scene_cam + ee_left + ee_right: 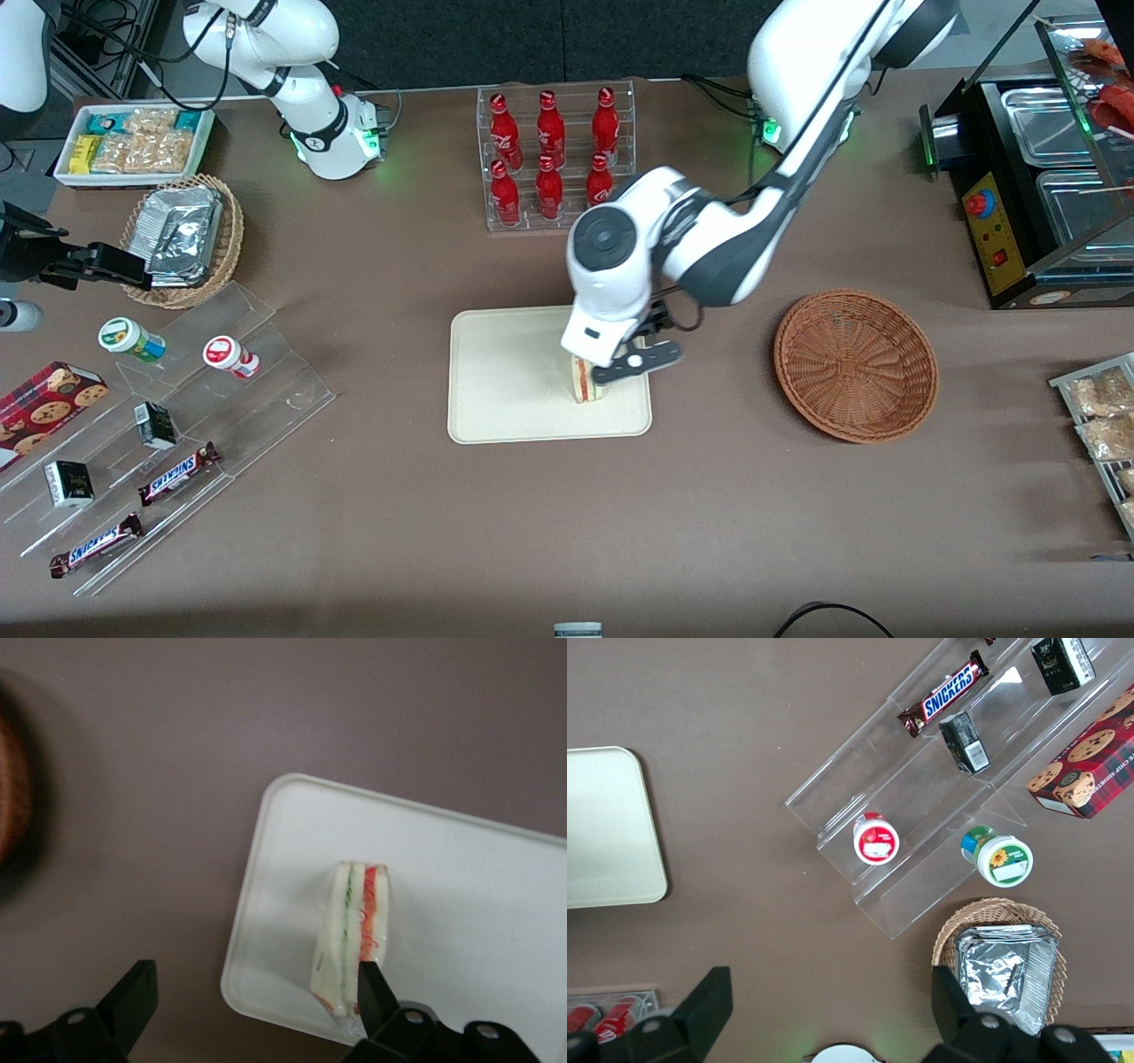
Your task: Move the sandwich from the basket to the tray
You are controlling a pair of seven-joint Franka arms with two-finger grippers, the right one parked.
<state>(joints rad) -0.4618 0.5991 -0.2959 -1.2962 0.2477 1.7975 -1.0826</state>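
The sandwich (pixel 583 383) stands on its edge on the cream tray (pixel 505 381), near the tray's rim toward the working arm's end; its red and green filling lines show on the sandwich (pixel 353 935) in the left wrist view. My left gripper (pixel 620 365) hangs well above it, open. The fingers are spread wide, one fingertip (pixel 373 988) high above the sandwich and the other over bare table off the tray (pixel 478 895). The reddish-brown basket (pixel 856 364) sits empty on the table, toward the working arm's end.
A clear rack of red bottles (pixel 556 155) stands farther from the front camera than the tray. Acrylic display steps (pixel 168 425) with snack bars, a tan basket of foil packets (pixel 183 237) and a white snack bin (pixel 133 143) lie toward the parked arm's end. A black food warmer (pixel 1032 186) stands at the working arm's end.
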